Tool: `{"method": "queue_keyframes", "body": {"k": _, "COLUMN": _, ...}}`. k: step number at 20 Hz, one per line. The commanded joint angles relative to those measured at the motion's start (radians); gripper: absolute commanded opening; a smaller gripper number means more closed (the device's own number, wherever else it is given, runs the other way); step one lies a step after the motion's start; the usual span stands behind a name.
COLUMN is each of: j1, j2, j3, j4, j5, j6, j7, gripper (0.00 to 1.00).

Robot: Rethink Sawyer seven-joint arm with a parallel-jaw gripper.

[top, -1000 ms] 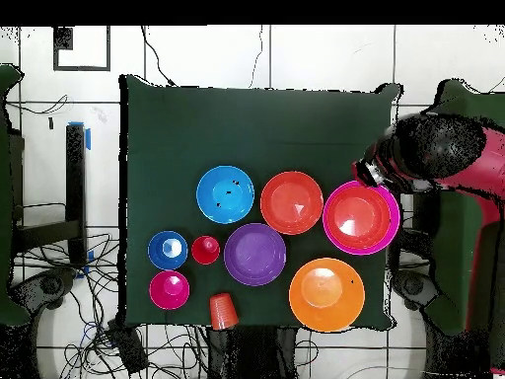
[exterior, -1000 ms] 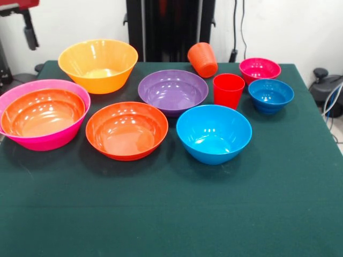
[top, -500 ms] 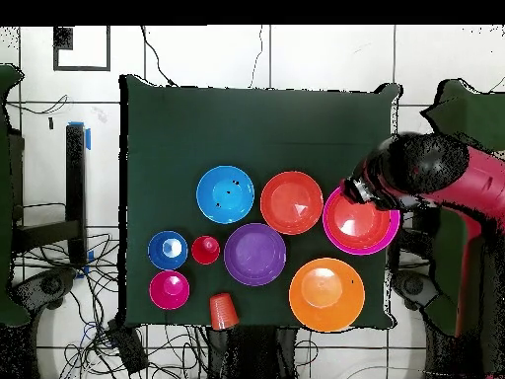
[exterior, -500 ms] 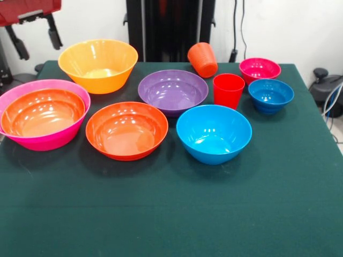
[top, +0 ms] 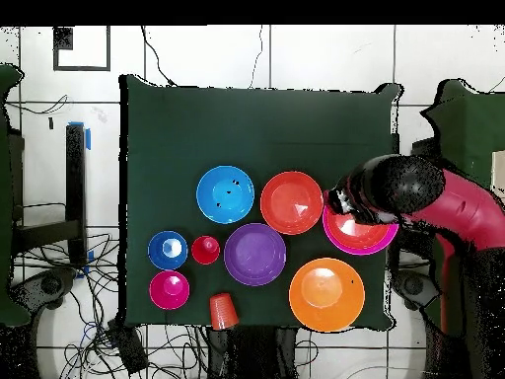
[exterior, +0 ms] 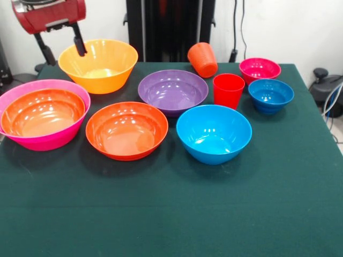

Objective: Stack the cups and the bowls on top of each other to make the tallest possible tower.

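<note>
Nearest the camera across the table sat the medium blue bowl [exterior: 214, 133] and one shallow red-orange bowl [exterior: 127, 129], side by side, upright, close but not clearly touching. At the left edge stood the big pink bowl [exterior: 44, 113] with the second shallow red-orange bowl [exterior: 43, 111] already nested in it: the only start of a tower so far.

Middle row: purple bowl [exterior: 173, 91], then the red cup [exterior: 228, 90] upright just beside it, then the small blue bowl [exterior: 270, 95].

Far row: big yellow-orange bowl [exterior: 98, 65], the orange cup [exterior: 202, 59] tipped on its side, mouth angled away from the camera, and the small magenta bowl [exterior: 260, 69].

The gripper [exterior: 61, 47] hung high at the far left, its two dark fingers [exterior: 79, 45] spread apart and holding nothing.

Key relation: in the overhead view the gripper head [top: 345, 202] lay over the rim of the pink bowl [top: 387, 237] on the side facing the loose red-orange bowl [top: 291, 202]. That loose bowl was just beside the tool, nearer than any other free piece. Judged the likely next pick, with the nested pair right alongside as the drop point. A bowl has no long axis, so the grasp would have to take the rim.
</note>
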Motion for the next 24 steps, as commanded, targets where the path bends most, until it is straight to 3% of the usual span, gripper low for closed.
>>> {"method": "queue_keyframes", "body": {"k": 1, "j1": 0.02, "j2": 0.012, "j3": -0.028, "j4": 0.153, "j5": 0.019, "j6": -0.095, "j7": 0.206, "gripper": 1.0}}
{"method": "queue_keyframes", "body": {"k": 7, "j1": 0.034, "j2": 0.0, "j3": -0.062, "j4": 0.21, "j5": 0.018, "j6": -0.154, "j7": 0.258, "gripper": 1.0}}
{"method": "queue_keyframes", "body": {"k": 17, "j1": 0.112, "j2": -0.028, "j3": -0.208, "j4": 0.196, "j5": -0.003, "j6": -0.114, "j7": 0.419, "gripper": 1.0}}
{"method": "queue_keyframes", "body": {"k": 24, "j1": 0.123, "j2": -0.04, "j3": -0.253, "j4": 0.223, "j5": -0.007, "j6": -0.133, "j7": 0.473, "gripper": 1.0}}
